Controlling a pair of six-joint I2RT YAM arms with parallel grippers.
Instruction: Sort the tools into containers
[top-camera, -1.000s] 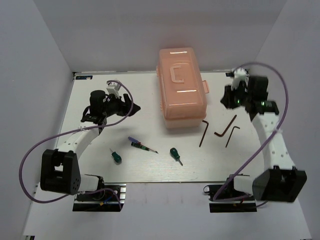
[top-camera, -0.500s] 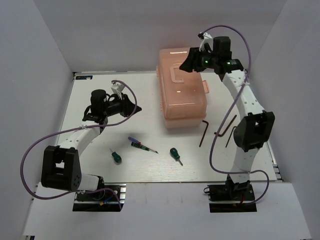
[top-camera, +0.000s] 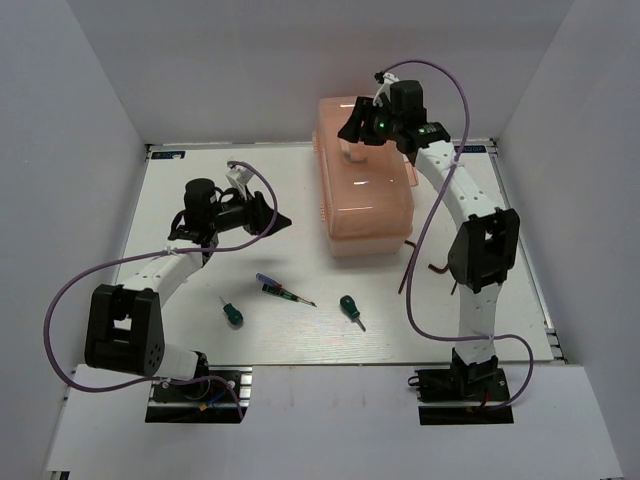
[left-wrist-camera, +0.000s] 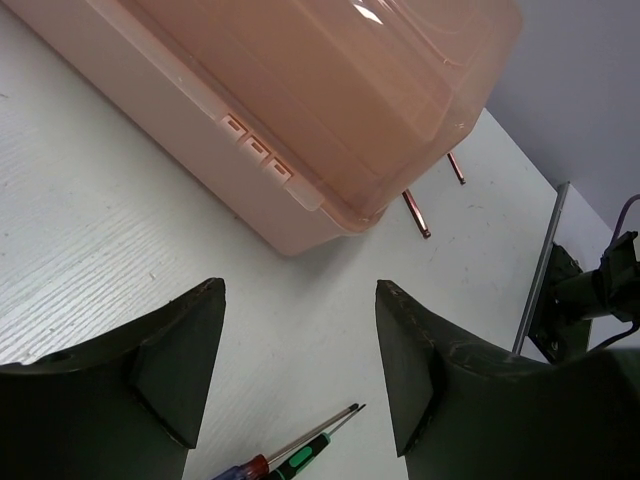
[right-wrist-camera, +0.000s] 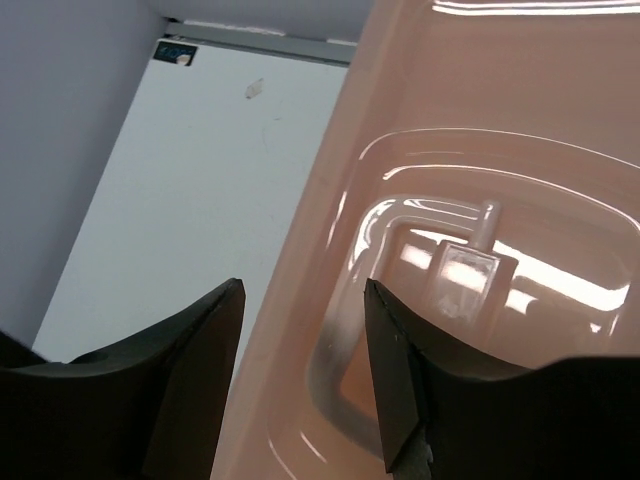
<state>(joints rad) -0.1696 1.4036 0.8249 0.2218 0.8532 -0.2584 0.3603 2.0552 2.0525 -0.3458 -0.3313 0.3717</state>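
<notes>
Right gripper (right-wrist-camera: 302, 300), jaws apart, hangs over toolbox handle (right-wrist-camera: 465, 270) — table sticker (right-wrist-camera: 178, 55) illegible.

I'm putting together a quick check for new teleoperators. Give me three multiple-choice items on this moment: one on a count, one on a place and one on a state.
1. How many green-handled screwdrivers lie on the table?
A) one B) three C) four

2. Where is the right gripper?
A) low over the screwdrivers B) beyond the table's right edge C) above the toolbox, by its handle

3. What state is the toolbox in?
A) closed B) tiers folded out C) top taken off and set aside

Answers:
1. B: the top view shows three green handles on the table.
2. C: the right wrist view looks down on the handle, just past the open fingers.
3. A: the top half sits flush on the base in both the top and left wrist views.
</notes>
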